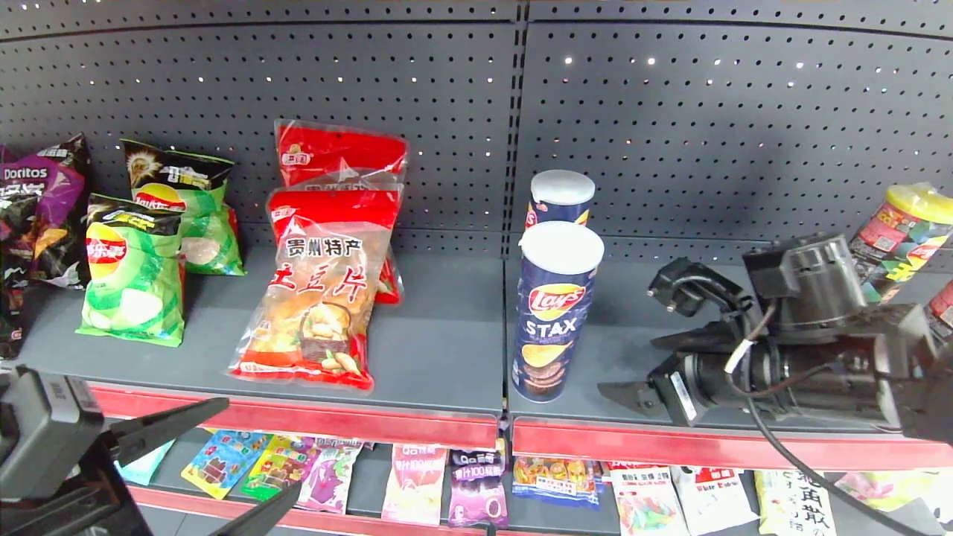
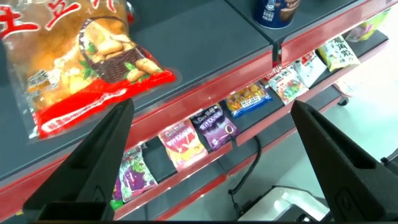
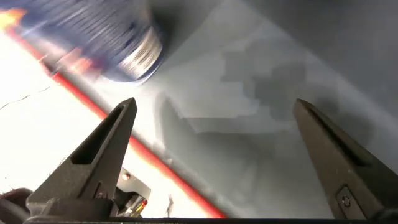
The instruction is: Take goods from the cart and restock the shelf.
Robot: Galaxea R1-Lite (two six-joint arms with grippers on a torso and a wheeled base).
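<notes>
A blue chip can (image 1: 555, 313) with a white lid stands near the front of the grey shelf (image 1: 439, 350), a second can (image 1: 560, 195) behind it. My right gripper (image 1: 629, 366) lies low over the shelf just right of the front can, pointing at it, open and empty. In the right wrist view the open gripper (image 3: 214, 102) frames bare shelf, with the can (image 3: 106, 37) off to one side. My left gripper (image 1: 260, 447) hangs open and empty below the shelf's red front edge, under the red potato chip bag (image 1: 316, 298). That bag (image 2: 81, 56) lies beyond the left gripper (image 2: 211, 109).
Green chip bags (image 1: 134, 272) and a purple bag (image 1: 41, 208) stand at the shelf's left. A tilted yellow-lidded can (image 1: 901, 231) leans at the far right. Small snack packets (image 1: 476, 484) line the lower shelf. Bare shelf lies between the red bags and the cans.
</notes>
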